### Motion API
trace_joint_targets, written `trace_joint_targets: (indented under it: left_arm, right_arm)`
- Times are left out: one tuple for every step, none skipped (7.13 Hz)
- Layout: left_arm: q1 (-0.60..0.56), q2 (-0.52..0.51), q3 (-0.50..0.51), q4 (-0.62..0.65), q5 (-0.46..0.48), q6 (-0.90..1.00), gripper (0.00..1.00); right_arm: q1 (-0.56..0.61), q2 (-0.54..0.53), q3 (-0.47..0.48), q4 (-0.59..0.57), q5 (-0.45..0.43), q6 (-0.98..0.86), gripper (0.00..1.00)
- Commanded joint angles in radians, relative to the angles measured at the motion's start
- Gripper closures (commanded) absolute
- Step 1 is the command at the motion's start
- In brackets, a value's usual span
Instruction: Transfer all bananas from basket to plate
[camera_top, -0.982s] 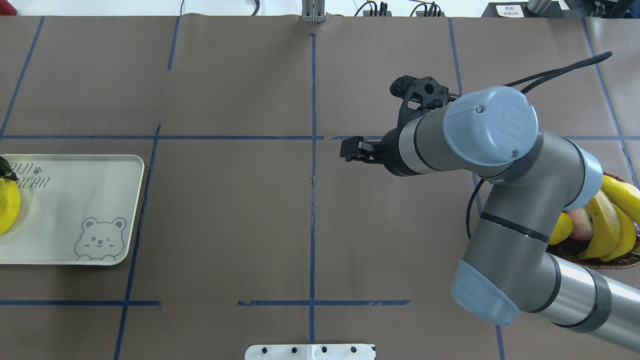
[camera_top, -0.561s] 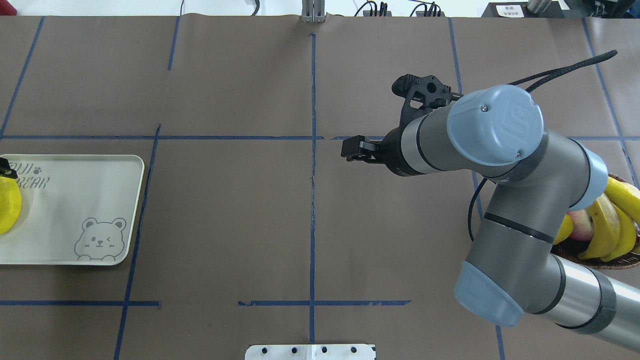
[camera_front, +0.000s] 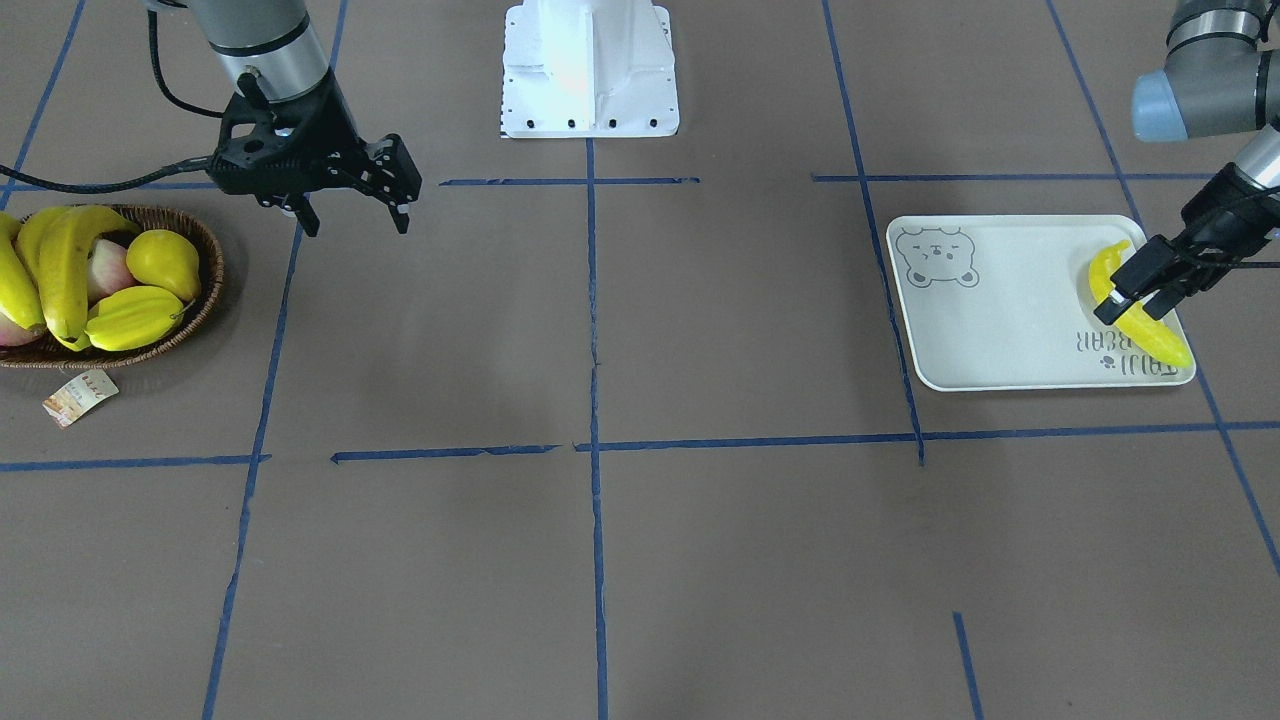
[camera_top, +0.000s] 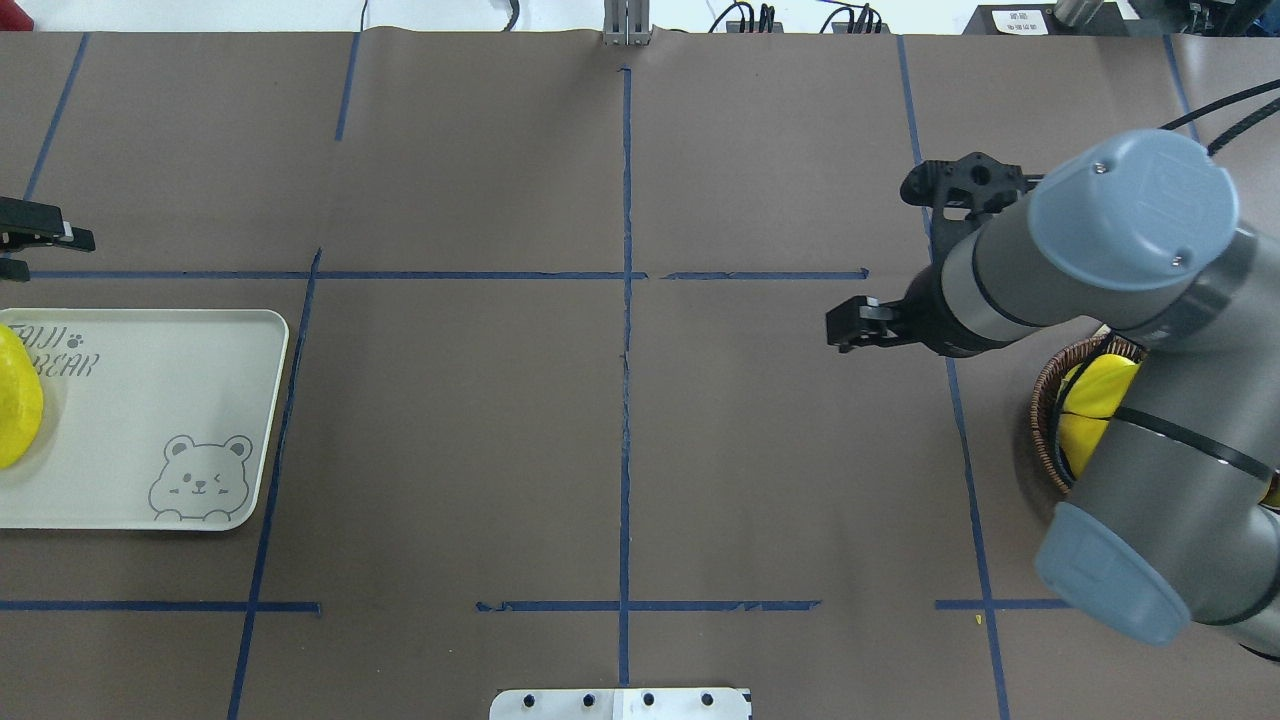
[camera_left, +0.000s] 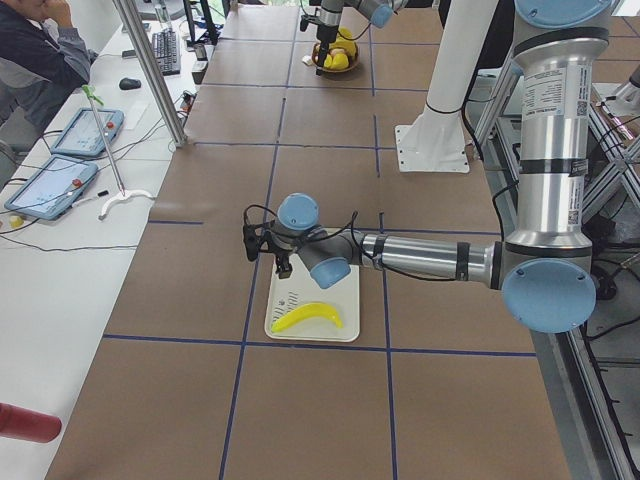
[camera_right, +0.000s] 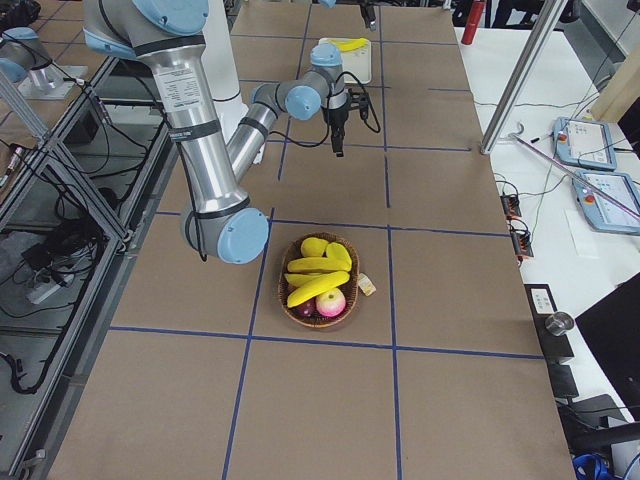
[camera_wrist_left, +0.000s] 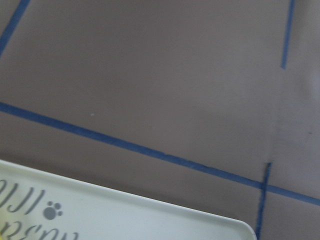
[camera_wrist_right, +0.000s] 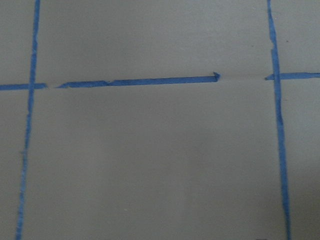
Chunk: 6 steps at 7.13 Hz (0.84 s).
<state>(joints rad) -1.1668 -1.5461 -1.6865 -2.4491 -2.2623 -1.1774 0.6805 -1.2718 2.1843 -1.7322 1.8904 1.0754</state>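
Overhead, right arm (camera_top: 1130, 250) hides basket (camera_top: 1040, 430) mostly (plate (camera_top: 150, 390) cut off).

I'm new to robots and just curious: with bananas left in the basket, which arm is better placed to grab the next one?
Right. The right gripper hangs open and empty beside the basket of bananas, while the left gripper is far off, by the plate.

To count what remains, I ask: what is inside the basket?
Bananas, a yellow pear-like fruit, a starfruit and pink and red fruits lie in the basket. Whatever lies beneath them is covered.
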Motion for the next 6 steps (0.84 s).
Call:
trace_joint_targets:
  left_arm:
    - [0.028, -0.022, -0.013, -0.005, 0.001, 0.001, 0.0]
    - [0.032, -0.022, -0.007, -0.005, 0.001, 0.007, 0.0]
    - [0.032, -0.022, -0.009, -0.007, 0.001, 0.007, 0.0]
    - [0.032, -0.023, -0.007, -0.007, 0.0, 0.007, 0.0]
    - [0.032, -0.023, -0.009, -0.007, 0.0, 0.007, 0.0]
    - [0.032, -0.023, -0.007, -0.007, 0.0, 0.007, 0.0]
  right_arm:
    - [0.066, -0.206, 0.109, -0.021, 0.006, -0.218, 0.01]
    - [0.082, -0.278, 0.138, -0.021, 0.004, -0.277, 0.01]
    - [0.096, -0.335, 0.144, 0.023, 0.013, -0.313, 0.01]
    - [0.102, -0.424, 0.144, 0.128, 0.03, -0.321, 0.01]
    - [0.138, -0.53, 0.132, 0.267, 0.067, -0.362, 0.01]
    - [0.218, -0.59, 0.102, 0.323, 0.125, -0.522, 0.01]
